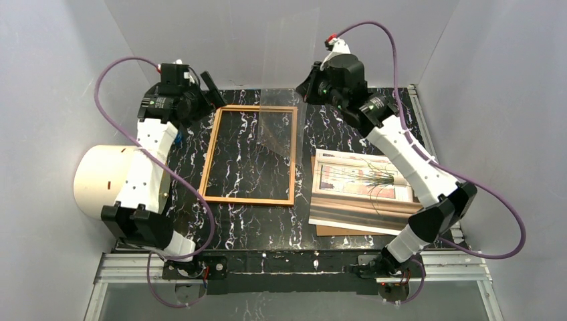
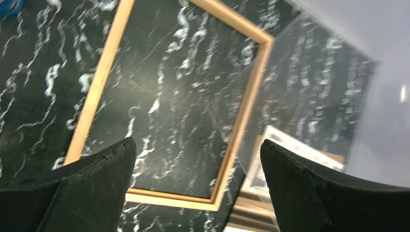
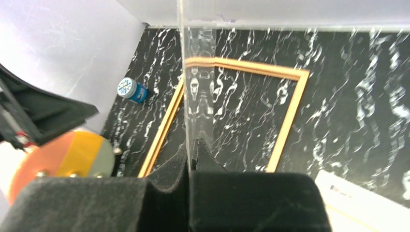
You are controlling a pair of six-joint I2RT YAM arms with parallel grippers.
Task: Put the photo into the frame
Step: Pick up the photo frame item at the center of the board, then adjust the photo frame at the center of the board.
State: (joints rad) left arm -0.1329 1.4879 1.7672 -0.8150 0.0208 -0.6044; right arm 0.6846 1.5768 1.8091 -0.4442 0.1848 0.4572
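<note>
Nearest the arm bases, the photo (image 1: 361, 177) is lying face up on the lower right of the tabletop (image 1: 267, 227). It's sitting on a brown backing board (image 1: 334, 229) that's peeking out along its near edge, and it's well apart from both sets of jaws. The right arm is crossing over its right side.

Just left of it, the frame (image 1: 247, 200) is lying flat in the middle. Marble is showing through its opening, and bare tabletop is running all around it. A big white cylinder (image 1: 100, 174) is sitting off the left edge beside the left arm.

Further back, the left jaws are hanging wide open near the frame's upper-left corner, holding nothing. The right jaws are clamping shut on the edge of a clear pane (image 3: 196, 96), which is standing upright over the frame's far right corner. A little blue-capped thing (image 3: 131, 90) is sitting by the far left wall.
</note>
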